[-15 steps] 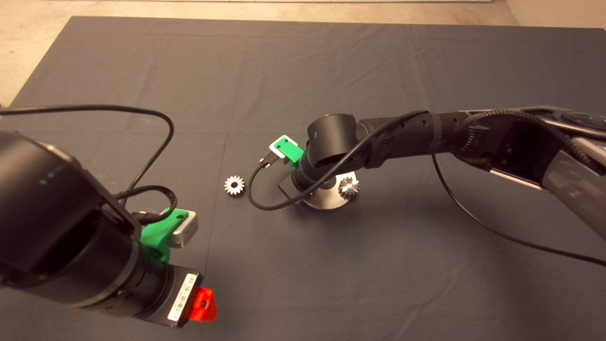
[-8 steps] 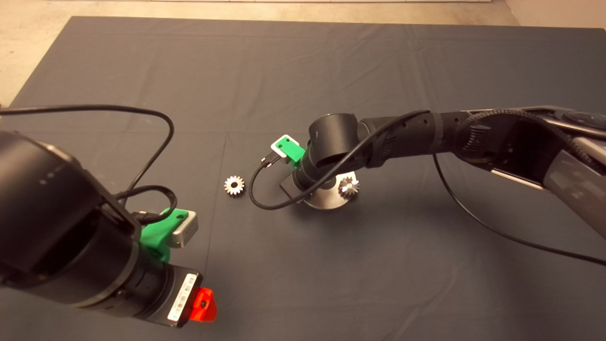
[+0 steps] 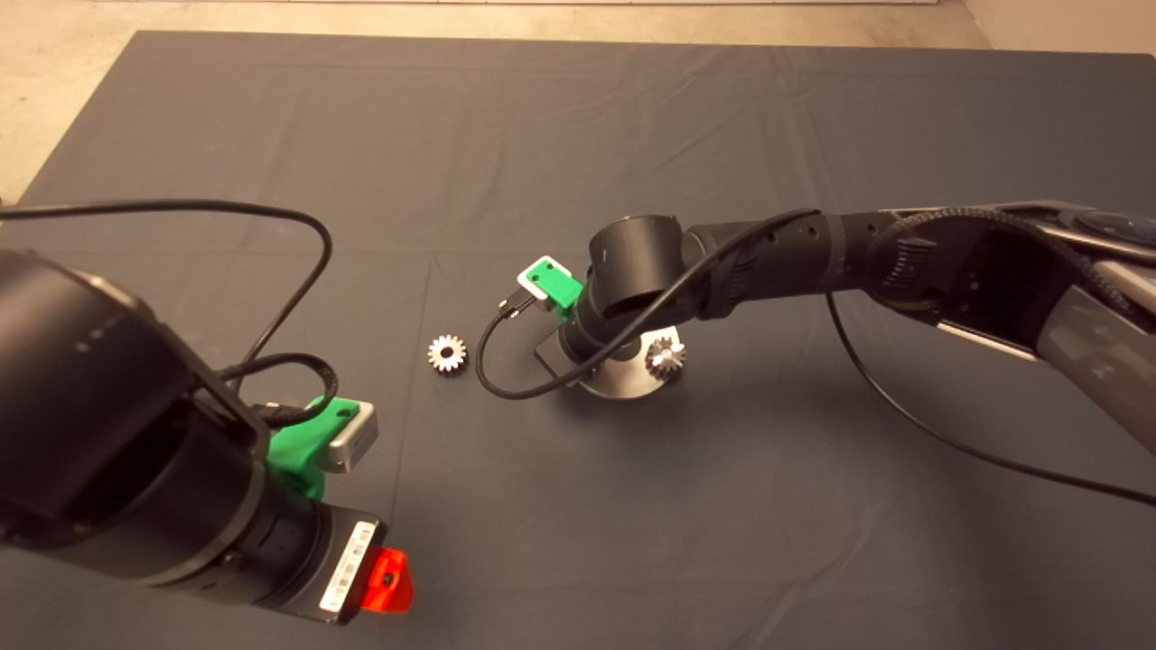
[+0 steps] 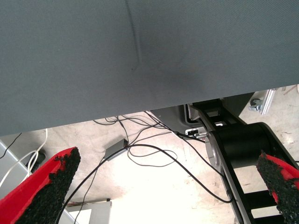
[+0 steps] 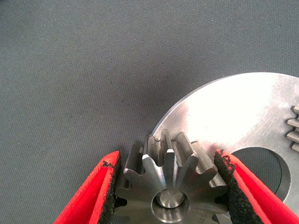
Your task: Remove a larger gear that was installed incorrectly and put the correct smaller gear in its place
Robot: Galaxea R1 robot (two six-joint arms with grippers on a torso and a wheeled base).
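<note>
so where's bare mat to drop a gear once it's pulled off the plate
Bare mat lies beyond the round steel plate, toward the far edge, and nearer than it, between the two arms. It is crowded at the plate: the right gripper closes on a gear, another gear sits on it, a loose gear lies beside.

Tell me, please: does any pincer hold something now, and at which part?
The right pincer is closed on a gear over the round metal plate, its pads pressing the toothed rim on opposite sides. The left pincer holds nothing.

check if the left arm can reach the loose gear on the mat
Probably yes: the smaller gear lies on bare mat toward the left gripper, nothing over it.
</note>
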